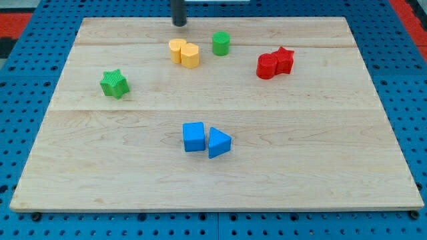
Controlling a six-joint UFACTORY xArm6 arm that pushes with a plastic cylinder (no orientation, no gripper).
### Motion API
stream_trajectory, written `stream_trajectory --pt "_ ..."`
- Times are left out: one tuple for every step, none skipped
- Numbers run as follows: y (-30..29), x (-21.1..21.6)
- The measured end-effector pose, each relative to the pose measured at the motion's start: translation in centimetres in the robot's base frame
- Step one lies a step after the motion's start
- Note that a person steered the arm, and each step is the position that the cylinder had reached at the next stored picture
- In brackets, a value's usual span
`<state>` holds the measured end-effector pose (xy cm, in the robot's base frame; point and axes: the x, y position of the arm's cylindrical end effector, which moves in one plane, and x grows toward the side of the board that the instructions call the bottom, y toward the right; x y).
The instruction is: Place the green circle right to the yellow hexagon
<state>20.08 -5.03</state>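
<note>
- Camera view: a pale wooden board (320,167) lies on a blue pegboard table (27,100), and small coloured blocks sit on it in loose groups.
- My tip (180,25) is moving near the board's far edge at the view's top, a dark rod end touching no block. The arm carries no fingers, so there is no open or closed state to tell; it is a bare rod.
- The green circle (221,43) stands upright at about 4 o'clock from my tip, near it but apart.
- The yellow hexagon (190,55) sits at about 8 o'clock from the green circle, close by with a clear strip of wood between them. It lies at roughly 5 o'clock from my tip.
- A second yellow block (177,50), its shape hard to make out, touches the hexagon at its 10 o'clock side.
- So the green circle is at the view's right of the yellow pair and slightly higher in the view.
- A red star (285,59) and a rounder red block (267,66) touch each other, at about 4 o'clock from the green circle and well apart from it.
- A green star (114,83) sits alone toward the view's left, at about 8 o'clock from the yellow pair.
- A blue cube (194,137) and a blue triangle (218,142) sit side by side, with a narrow gap between them, near the board's middle, at 6 o'clock from the yellow hexagon.
</note>
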Motion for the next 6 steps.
stream_trajectory --pt "5.3 -0.4" --pt "10.3 -0.1" --pt "11.0 2.3" --pt "11.0 4.1" --pt "9.5 4.5" --pt "7.9 5.3"
